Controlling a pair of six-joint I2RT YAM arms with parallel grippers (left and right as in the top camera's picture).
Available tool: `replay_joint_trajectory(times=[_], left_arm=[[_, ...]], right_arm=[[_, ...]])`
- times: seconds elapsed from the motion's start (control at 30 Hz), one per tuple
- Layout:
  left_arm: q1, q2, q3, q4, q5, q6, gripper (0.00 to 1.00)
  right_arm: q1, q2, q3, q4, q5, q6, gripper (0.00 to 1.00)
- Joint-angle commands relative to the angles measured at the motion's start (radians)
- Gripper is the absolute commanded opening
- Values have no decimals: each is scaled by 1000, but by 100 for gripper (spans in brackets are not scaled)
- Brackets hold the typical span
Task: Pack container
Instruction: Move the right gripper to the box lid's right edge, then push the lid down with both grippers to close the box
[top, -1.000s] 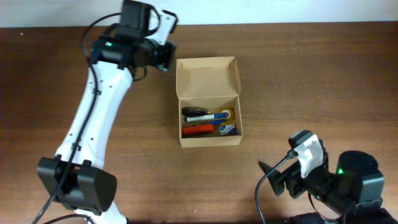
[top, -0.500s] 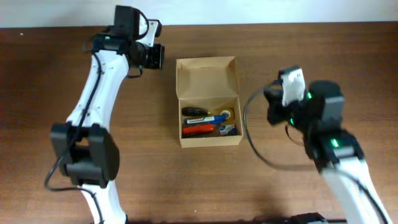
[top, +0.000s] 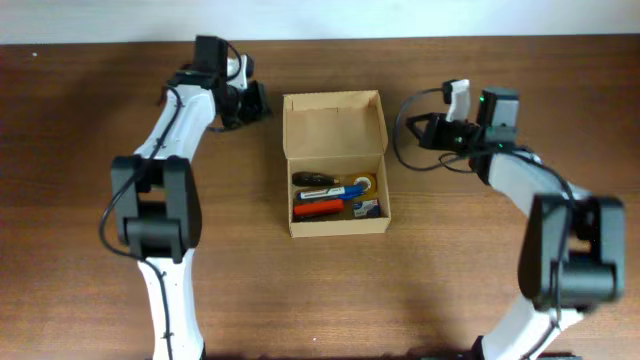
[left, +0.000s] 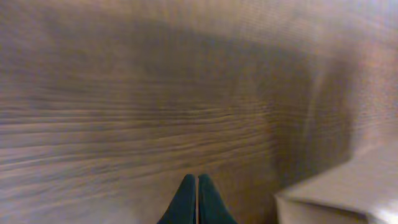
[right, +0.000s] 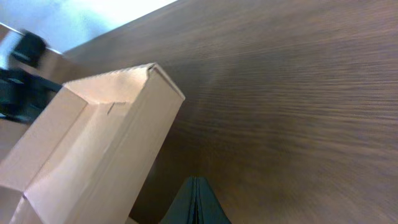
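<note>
While the left wrist camera is looking down, the left gripper (left: 197, 194) is showing two dark teal fingers pressing flush together, pinching nothing, and hovering over blurred brown wood grain. A pale smeared corner is intruding at lower right.

The right gripper (right: 196, 194) is likewise sitting shut tip to tip on nothing. Just beyond it the container (right: 93, 143) is standing: matte tan cardboard with crisp folded edges and its flap raised.

Only the overhead view is revealing the contents. The container is sitting on the table (top: 80, 170) between the two arms, with its lid hinged open toward the far edge. It is holding a black pen (top: 314, 179), a blue pen (top: 335, 190), a tape roll (top: 366, 184) and a red-orange item (top: 315, 209). Both grippers are standing apart from the cardboard, the left off the lid's far-left corner and the right off its right side.
</note>
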Motion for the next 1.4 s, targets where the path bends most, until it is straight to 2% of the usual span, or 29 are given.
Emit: replay_joint_trajectory(times=[0.0, 0.17, 0.27, 0.5, 0.7, 0.83, 1.03, 1.37], left_arm=[[-4, 47, 4, 9, 141, -59, 2], [-21, 71, 3, 35, 218, -66, 2], [-23, 71, 4, 35, 223, -66, 2], [-23, 71, 19, 70, 335, -65, 2], [-23, 68, 90, 68, 435, 9, 2], [-22, 40, 108, 68, 457, 33, 2], [-21, -71, 108, 3, 445, 182, 2], [-30, -242, 108, -320, 270, 480, 2]], right_arm=[[11, 99, 95, 7, -147, 90, 4], [49, 195, 166, 8, -205, 117, 3], [75, 206, 166, 7, -193, 120, 3], [99, 207, 167, 12, -241, 120, 4], [81, 200, 167, 168, -437, 122, 3], [67, 174, 169, 241, -495, 165, 4], [61, 110, 178, 246, -611, 164, 3], [61, 13, 178, 243, -750, 165, 3]])
